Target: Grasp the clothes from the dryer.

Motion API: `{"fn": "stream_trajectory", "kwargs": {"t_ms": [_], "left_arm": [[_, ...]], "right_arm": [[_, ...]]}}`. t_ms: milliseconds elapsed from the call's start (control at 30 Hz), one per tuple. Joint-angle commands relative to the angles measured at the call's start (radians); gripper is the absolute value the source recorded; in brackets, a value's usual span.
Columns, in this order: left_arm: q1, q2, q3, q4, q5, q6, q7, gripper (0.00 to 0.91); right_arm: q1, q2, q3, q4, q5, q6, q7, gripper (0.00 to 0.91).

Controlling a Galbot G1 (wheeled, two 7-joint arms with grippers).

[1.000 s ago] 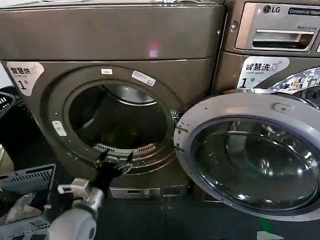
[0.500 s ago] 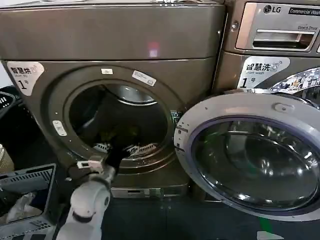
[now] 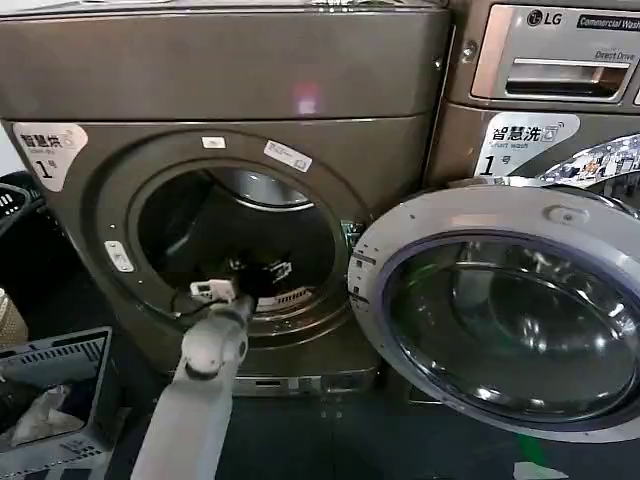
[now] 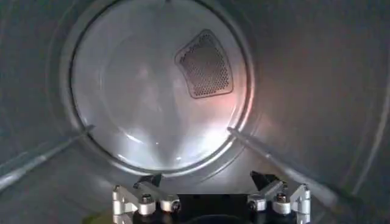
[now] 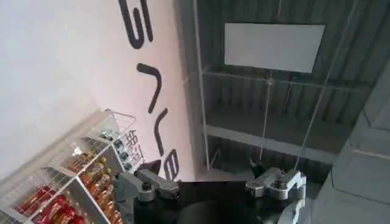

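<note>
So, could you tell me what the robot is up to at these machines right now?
The robot's left arm reaches through the round mouth of the bronze dryer, whose door hangs open to the right. Its left end effector is inside the steel drum, fingers spread and holding nothing. A sliver of the yellow-green clothes shows beside it on the drum floor. The right end effector, also open, is parked away from the machines.

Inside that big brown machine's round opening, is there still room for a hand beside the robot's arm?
Yes. The bronze-brown dryer mouth stays open above and to the right of the left tool, up to the porthole rim. Inside, the steel drum looks bare toward its back wall. The lower lip, where the arm enters, is crowded.
</note>
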Motion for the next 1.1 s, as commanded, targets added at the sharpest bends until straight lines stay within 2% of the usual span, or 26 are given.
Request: {"fn": "stream_trajectory", "kwargs": {"t_ms": [33,133,233,400,667,1100], "left_arm": [[-0.213,-0.014,0.018,0.305,0.031,-0.048,-0.012,0.907],[-0.256,-0.018,0.019,0.353,0.031,-0.055,-0.011,0.907],[-0.295,-0.024,0.018,0.42,0.032,-0.064,-0.012,0.907],[-0.388,-0.031,0.024,0.544,0.032,-0.085,-0.011,0.907],[-0.526,-0.065,0.037,0.745,0.054,-0.117,-0.007,0.907],[-0.635,-0.093,0.012,0.989,0.093,-0.14,0.032,0.907]], "right_arm": [[0.0,-0.007,0.005,0.01,0.022,-0.011,-0.008,0.907],[-0.004,-0.01,0.012,0.033,0.048,-0.057,0.015,0.907],[-0.005,-0.015,0.014,0.045,0.077,-0.059,0.043,0.907],[-0.003,-0.017,0.019,0.038,0.073,-0.032,-0.005,0.907],[0.017,-0.018,0.006,0.042,0.077,-0.025,-0.016,0.907],[0.033,-0.02,-0.002,0.037,0.08,-0.004,-0.037,0.907]]}}
